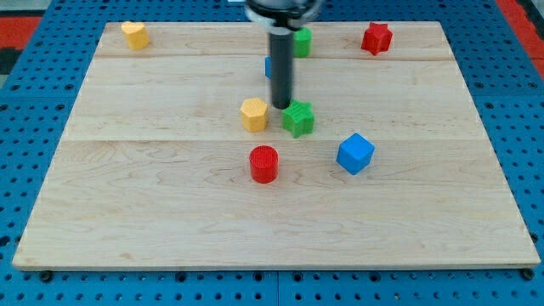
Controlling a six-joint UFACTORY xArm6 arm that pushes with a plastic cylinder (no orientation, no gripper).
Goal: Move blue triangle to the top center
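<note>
Pictured at a pale wooden worktop (170,212), planked and visibly grained, laid over a blue perforated board (17,127). Shows the end effector (281,59), a straight dark rod with no jaws to part or close and clamped on nothing, coming down from the view's top centre. Sets my tip (281,106) on the wood in the narrow gap between a yellow hexagonal block (253,114), just to its view-left, and a green star-shaped block (298,118), just to its view-right; cannot tell whether touching either. Catches only a sliver of the blue triangle (268,66), peeping out at the view-left edge of the rod, above the tip toward the view's top and largely hidden behind the shaft. Leaves its heading and long axis impossible to tell; same for its triangular outline. Places a second green block (301,41) just view-right of the rod near the worktop's top edge, shape unclear. Finds a red star-shaped block (376,37) further to the view's right along that edge, and a yellow block (134,35) well to the view's left in the top corner, faceted but not clearly readable. Puts a red cylinder (264,163), finely ridged down its side, below the tip and slightly view-left, and a blue cube (355,153), turned corner-forward, below and to the view-right. Gives all blocks a matte, plastic-looking finish
</note>
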